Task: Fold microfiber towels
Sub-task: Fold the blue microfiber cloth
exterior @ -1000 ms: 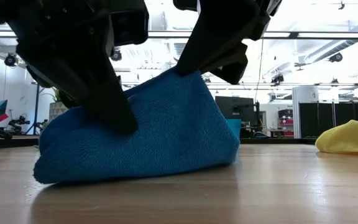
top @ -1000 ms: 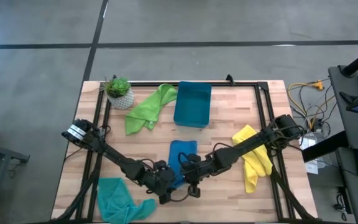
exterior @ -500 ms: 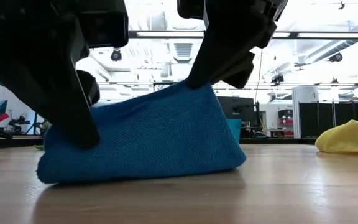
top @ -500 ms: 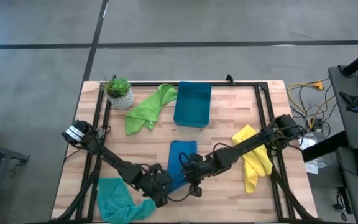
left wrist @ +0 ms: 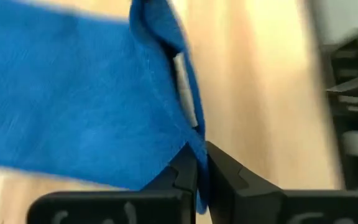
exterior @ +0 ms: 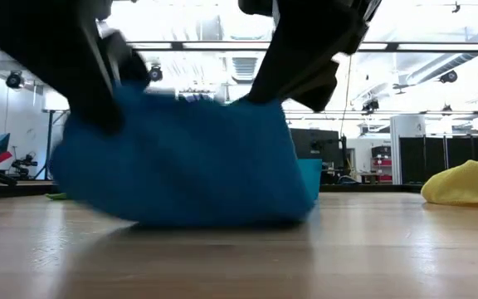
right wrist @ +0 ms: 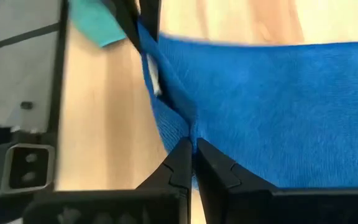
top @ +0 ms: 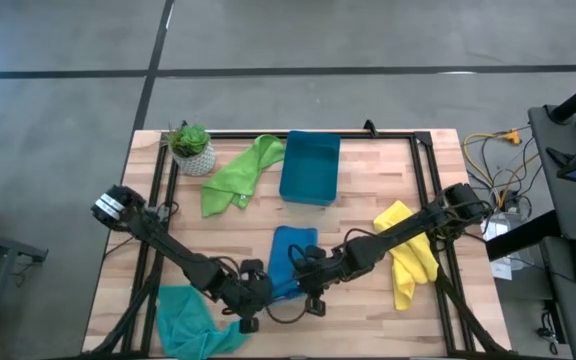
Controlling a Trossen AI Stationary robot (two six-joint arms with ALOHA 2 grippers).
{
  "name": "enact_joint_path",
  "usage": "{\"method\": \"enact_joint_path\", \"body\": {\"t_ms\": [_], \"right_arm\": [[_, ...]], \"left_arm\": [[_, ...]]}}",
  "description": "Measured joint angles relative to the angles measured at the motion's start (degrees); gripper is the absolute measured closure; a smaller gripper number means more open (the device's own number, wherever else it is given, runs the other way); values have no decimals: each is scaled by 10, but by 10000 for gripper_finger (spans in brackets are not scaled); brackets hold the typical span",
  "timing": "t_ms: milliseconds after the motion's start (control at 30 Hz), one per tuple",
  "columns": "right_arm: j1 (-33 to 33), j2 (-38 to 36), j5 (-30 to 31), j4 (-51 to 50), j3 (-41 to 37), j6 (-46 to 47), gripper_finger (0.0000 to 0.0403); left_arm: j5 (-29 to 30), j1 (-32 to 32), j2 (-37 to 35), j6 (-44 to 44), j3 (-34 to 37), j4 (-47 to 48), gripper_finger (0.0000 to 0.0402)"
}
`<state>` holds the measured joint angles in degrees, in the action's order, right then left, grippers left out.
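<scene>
Both grippers, left and right, are pinched tight on the blue towel near the table's front edge, lifting its near edge, probably to fold it over.

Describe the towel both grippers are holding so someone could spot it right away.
On the wooden table, look near the front edge, below the teal-blue bin. The blue towel hangs pinched between the left gripper and the right gripper; the other towels lie untouched.

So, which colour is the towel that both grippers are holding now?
Blue. The towel shows best in the left wrist view, pinched between the left gripper fingers.
</scene>
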<state>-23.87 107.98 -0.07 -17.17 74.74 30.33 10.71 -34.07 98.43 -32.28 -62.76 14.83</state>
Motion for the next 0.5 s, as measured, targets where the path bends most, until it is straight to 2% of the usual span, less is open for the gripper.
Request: {"method": "enact_joint_path", "body": {"t_ms": [133,300,500], "right_arm": [[-22,-10,-27,7,0,-4,394],[-52,-20,-24,15,0,-8,394],[-60,-21,-11,10,0,-6,394]], "left_arm": [[-77,11,-19,16,1,19,400],[-152,27,-22,42,1,13,401],[-184,55,-24,108,-10,12,401]]}}
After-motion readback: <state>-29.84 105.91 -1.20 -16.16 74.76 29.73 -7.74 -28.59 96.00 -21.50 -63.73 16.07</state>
